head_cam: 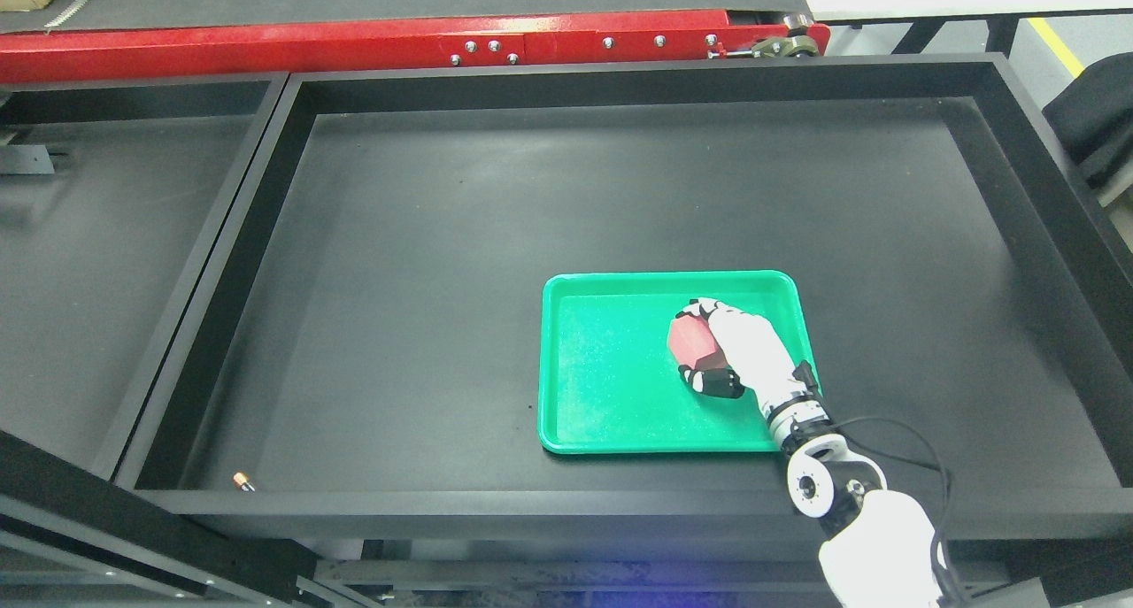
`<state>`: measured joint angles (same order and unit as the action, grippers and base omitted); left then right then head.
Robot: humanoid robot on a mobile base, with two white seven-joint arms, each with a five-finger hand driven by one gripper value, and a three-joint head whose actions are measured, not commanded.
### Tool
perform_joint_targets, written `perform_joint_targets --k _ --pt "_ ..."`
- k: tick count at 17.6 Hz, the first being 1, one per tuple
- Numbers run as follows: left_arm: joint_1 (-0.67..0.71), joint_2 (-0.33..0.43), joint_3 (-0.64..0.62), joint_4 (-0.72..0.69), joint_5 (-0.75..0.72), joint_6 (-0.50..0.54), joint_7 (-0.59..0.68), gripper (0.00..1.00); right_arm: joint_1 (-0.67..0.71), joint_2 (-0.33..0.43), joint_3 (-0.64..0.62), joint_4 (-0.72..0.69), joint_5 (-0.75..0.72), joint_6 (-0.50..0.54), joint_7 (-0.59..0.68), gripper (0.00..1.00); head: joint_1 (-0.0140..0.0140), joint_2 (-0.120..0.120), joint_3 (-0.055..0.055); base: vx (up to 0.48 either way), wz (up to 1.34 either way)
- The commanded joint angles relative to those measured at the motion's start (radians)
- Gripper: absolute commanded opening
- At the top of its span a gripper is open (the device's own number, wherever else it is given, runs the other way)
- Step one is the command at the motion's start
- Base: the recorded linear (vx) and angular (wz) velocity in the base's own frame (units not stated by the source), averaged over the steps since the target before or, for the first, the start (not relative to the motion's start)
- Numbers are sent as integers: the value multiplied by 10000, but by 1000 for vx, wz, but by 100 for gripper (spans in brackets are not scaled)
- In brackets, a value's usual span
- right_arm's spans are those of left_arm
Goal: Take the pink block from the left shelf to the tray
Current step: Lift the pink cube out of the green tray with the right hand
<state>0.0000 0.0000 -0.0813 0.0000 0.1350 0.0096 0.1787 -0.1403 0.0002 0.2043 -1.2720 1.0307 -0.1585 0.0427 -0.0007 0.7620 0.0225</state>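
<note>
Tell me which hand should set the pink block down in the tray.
Right. The right hand already grips the pink block directly over the green tray, so it only needs to release. The left arm is out of view.

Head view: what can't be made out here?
- Block: whether it touches the tray floor; the right hand wraps it.
- Small object at the shelf's front left corner: too small to identify.
- Left arm: out of view.
</note>
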Motion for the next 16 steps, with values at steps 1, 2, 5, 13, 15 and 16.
perform_joint_targets --k 1,2,5,13,15,16 --pt "-307 175 0 -175 0 -4 8 100 37 -176 -369 -683 -121 -912 -1280 4 0 0 0 0 0" --pt "-292 175 0 -175 0 -4 8 100 144 -176 -477 -1021 -122 -1295 -1878 5 0 0 0 0 0" --pt "-292 175 0 -175 0 -4 8 100 711 -176 -478 -1759 -152 -1927 -3185 5 0 0 0 0 0" --pt "-292 175 0 -175 0 -4 8 100 1127 -176 -754 -2374 -336 -1990 -4983 4 0 0 0 0 0" --pt "-292 175 0 -175 0 -4 8 100 1203 -176 -907 -2450 -672 -1990 -4998 4 0 0 0 -11 0" --pt "-292 175 0 -175 0 -4 8 100 1234 -176 -938 -2496 -765 -1990 -4998 4 0 0 0 -22 0"
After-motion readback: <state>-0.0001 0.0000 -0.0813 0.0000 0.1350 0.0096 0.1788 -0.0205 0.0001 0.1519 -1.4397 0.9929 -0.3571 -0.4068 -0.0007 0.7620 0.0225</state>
